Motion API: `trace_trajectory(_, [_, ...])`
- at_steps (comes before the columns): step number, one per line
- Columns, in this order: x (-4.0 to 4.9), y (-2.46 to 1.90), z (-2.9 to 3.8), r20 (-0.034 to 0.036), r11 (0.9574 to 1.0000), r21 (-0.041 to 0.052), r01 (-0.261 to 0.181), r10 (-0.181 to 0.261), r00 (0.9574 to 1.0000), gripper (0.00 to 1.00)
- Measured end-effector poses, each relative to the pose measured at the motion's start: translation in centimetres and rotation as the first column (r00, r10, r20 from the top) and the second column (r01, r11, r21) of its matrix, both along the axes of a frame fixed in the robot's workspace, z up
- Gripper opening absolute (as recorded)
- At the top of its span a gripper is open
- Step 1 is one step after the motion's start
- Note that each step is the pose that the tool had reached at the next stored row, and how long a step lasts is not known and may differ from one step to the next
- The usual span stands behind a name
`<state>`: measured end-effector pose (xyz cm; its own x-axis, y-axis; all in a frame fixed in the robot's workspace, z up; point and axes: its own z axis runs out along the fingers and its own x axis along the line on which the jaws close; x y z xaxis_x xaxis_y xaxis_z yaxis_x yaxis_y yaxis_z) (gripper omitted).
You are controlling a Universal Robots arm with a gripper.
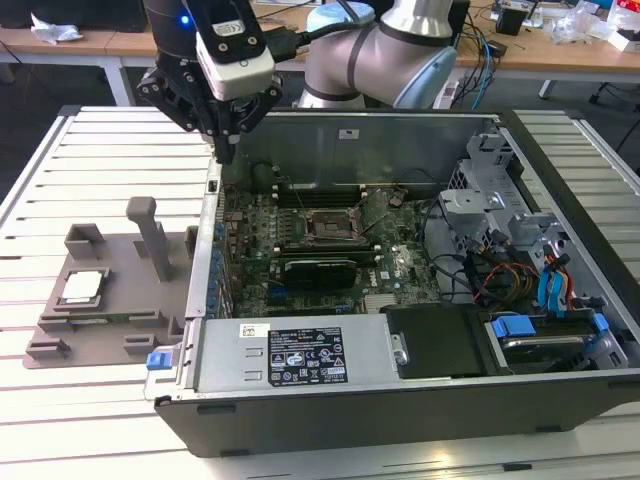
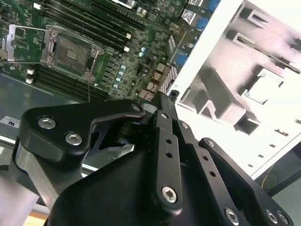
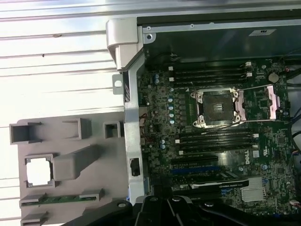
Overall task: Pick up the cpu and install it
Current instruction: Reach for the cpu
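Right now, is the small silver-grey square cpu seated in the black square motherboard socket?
No: the cpu lies in the grey plastic tray, and the socket stands empty.

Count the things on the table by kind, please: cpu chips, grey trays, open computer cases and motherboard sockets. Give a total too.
cpu: 1
grey tray: 1
open computer case: 1
motherboard socket: 1
Total: 4

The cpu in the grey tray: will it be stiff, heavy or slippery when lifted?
The cpu looks like a thin flat square with a metal top, so probably stiff and light. That smooth top may be slippery. It lies in a recess of the tray, so little edge seems free to grip.
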<state>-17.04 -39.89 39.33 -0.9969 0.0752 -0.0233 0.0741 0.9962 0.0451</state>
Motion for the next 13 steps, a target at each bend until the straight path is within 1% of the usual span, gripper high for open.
trace_trajectory(5, [-1.27,0.0,0.0,0.0,1.0,0.0,0.0,0.0,1.0,0.11])
trace_trajectory(7, [-1.58,0.0,0.0,0.0,1.0,0.0,0.0,0.0,1.0,0.11])
trace_trajectory(9, [-2.09,0.0,0.0,0.0,1.0,0.0,0.0,0.0,1.0,0.11])
trace_trajectory(13, [-3.53,0.0,0.0,0.0,1.0,0.0,0.0,0.0,1.0,0.11])
